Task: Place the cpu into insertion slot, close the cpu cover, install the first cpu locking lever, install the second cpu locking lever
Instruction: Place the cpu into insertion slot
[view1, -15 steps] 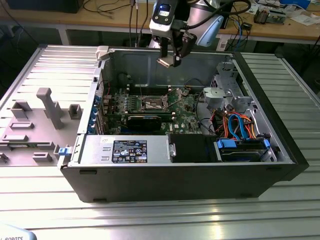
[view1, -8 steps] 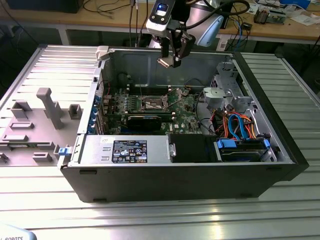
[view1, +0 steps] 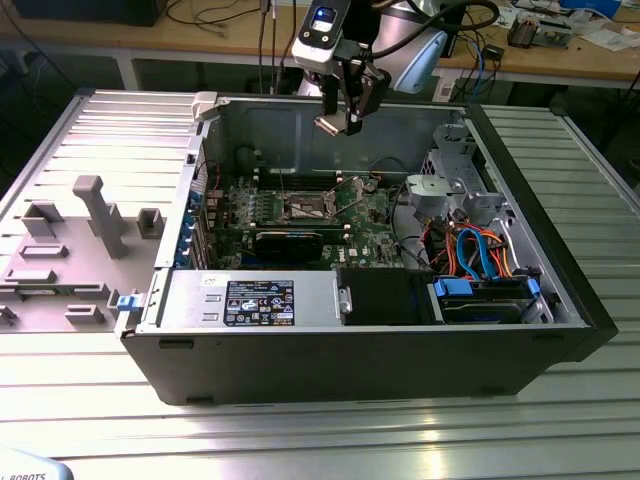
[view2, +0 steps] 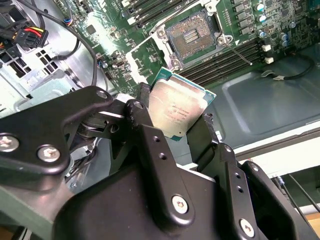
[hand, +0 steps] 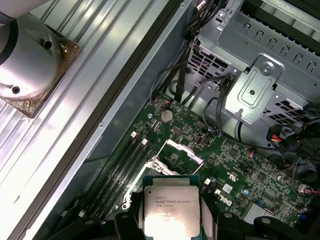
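My gripper (view1: 343, 118) hangs high over the open computer case, shut on the cpu (view1: 328, 124). In both wrist views the cpu (view2: 176, 106) (hand: 170, 209) is a silver-topped square chip pinched by its edges between two black fingers (view2: 143, 112). The insertion slot (view2: 192, 36) (view1: 305, 208) lies well below on the green motherboard (view1: 370, 222), its dark pin field uncovered. In the first wrist view the silver cpu cover (hand: 181, 151) stands raised at the socket's edge. A thin wire lever (view2: 239, 53) sticks out beside the socket.
Long black memory slots (view2: 235, 57) flank the socket. A black expansion card (view1: 290, 240) lies in front of it. A grey drive cage (view1: 450, 185) with orange and blue cables (view1: 478, 250) fills the case on the exterior view's right. The case walls (view1: 300, 125) ring the board.
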